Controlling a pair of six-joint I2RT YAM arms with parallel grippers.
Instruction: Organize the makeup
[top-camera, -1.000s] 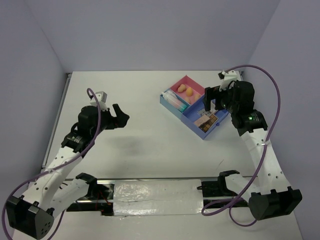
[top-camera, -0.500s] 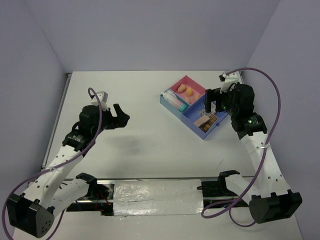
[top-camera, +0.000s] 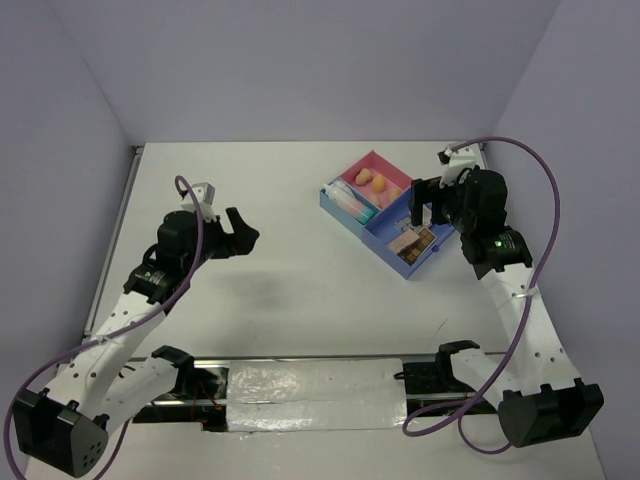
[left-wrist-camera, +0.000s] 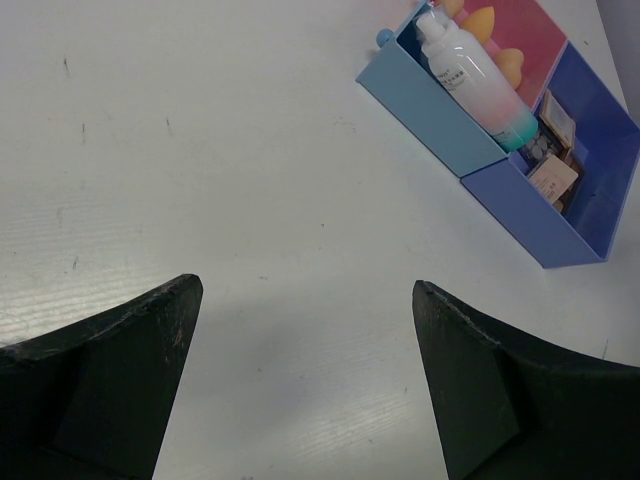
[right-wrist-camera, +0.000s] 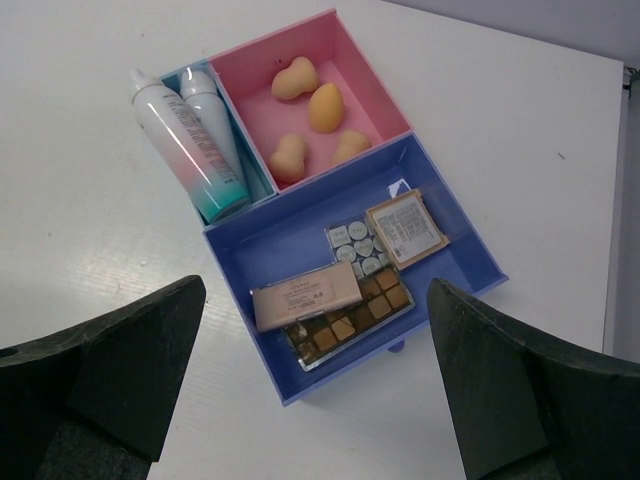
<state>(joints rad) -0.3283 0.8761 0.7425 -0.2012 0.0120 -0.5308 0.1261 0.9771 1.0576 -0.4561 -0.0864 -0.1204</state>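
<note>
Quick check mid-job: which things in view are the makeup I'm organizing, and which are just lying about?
Makeup for the job:
- four sponges, in the pink compartment
- two bottles, in the light blue compartment
- flat palettes, in the dark blue compartment

Not makeup:
- tray, which holds all of it
- table

You see the brown palette (right-wrist-camera: 347, 325) only partly, under the peach palette (right-wrist-camera: 305, 295); the tray (left-wrist-camera: 430, 110) runs off the left wrist view's top.
</note>
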